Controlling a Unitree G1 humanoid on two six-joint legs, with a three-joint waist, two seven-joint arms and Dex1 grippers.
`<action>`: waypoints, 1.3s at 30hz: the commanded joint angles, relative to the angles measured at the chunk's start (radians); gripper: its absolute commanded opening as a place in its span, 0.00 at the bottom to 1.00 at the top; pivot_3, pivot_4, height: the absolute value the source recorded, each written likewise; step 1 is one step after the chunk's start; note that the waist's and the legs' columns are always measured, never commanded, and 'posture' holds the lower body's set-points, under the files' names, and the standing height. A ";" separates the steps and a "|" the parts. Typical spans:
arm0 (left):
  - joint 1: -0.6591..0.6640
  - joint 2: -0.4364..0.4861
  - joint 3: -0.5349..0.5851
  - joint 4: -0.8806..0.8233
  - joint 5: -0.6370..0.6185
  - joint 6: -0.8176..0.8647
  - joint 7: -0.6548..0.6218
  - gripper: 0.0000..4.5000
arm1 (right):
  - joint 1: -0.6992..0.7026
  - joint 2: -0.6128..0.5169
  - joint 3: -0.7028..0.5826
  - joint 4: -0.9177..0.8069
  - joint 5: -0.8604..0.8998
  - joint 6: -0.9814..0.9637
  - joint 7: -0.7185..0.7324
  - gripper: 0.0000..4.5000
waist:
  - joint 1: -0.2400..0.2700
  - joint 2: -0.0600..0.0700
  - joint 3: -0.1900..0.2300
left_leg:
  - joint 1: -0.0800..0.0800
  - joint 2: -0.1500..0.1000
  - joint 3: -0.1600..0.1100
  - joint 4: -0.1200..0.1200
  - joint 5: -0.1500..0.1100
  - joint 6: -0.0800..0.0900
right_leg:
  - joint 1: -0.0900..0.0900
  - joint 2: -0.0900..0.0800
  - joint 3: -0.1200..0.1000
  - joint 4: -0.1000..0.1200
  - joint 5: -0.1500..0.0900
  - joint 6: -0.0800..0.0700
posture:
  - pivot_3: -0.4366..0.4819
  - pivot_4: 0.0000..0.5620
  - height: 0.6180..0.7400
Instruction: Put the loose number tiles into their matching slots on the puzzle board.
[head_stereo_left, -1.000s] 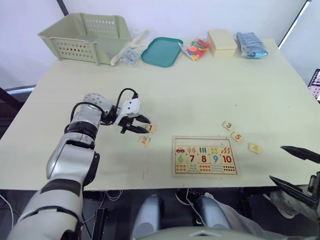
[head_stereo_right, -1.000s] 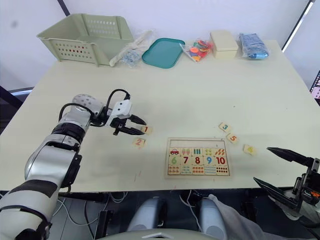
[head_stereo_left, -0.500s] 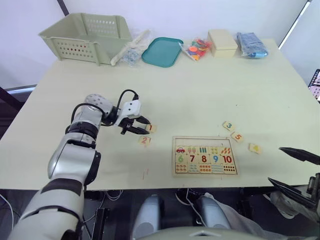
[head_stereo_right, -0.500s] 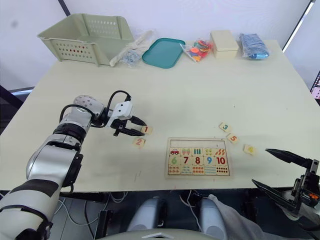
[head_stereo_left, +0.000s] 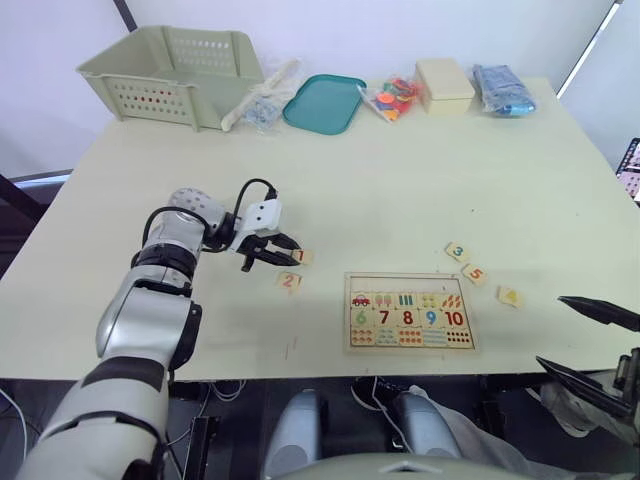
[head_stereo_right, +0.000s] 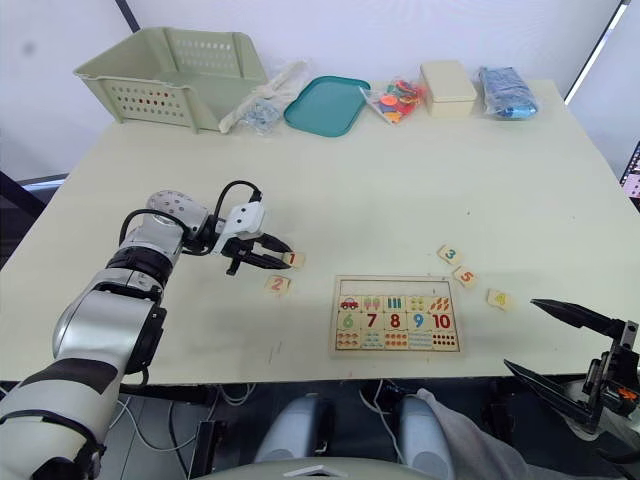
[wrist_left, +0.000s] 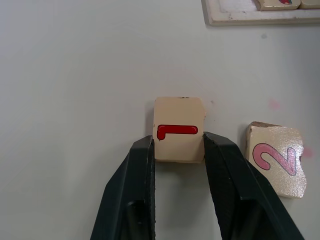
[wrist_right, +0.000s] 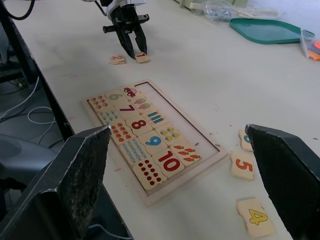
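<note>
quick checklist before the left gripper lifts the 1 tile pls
1. Left gripper straddles the 1 tile, one finger on each side: ok.
2. Grip firm enough to lift: cannot tell.
3. 2 tile lies apart from the fingers: ok.
4. Top row of slots on the puzzle board is open: ok.
5. Right gripper is open, off the table edge, away from the board: ok.

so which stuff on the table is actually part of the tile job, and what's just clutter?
Job:
- tile 1, between the left gripper fingers
- tile 2
- tiles 3, 5, 4
- puzzle board

Clutter:
- green basket
- teal tray
- bags
- cream box
</note>
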 joint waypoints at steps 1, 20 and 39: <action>0.000 0.012 0.037 -0.022 -0.019 -0.006 -0.021 0.21 | -0.006 0.003 -0.003 -0.007 0.004 -0.020 -0.002 1.00 | 0.000 0.000 0.000 | 0.000 0.000 0.000 0.000 0.000 0.000 | 0.000 0.000 0.000 0.000 0.000 0.000 | 0.48 0.27 1.00; 0.223 0.232 -0.024 -1.301 -0.135 1.064 0.052 0.21 | -0.006 0.037 0.014 -0.004 0.004 -0.047 -0.007 1.00 | 0.001 0.000 0.000 | 0.000 0.001 -0.001 0.001 0.000 0.000 | 0.000 0.000 0.000 0.001 0.000 0.000 | 0.48 0.27 1.00; 0.032 0.122 -0.400 -1.601 -0.196 1.739 0.367 0.21 | -0.048 0.003 0.049 0.007 0.010 -0.054 0.032 1.00 | 0.001 0.001 0.000 | 0.001 0.000 -0.001 0.001 0.000 0.000 | 0.000 0.001 0.001 0.001 -0.001 0.000 | 0.48 0.27 1.00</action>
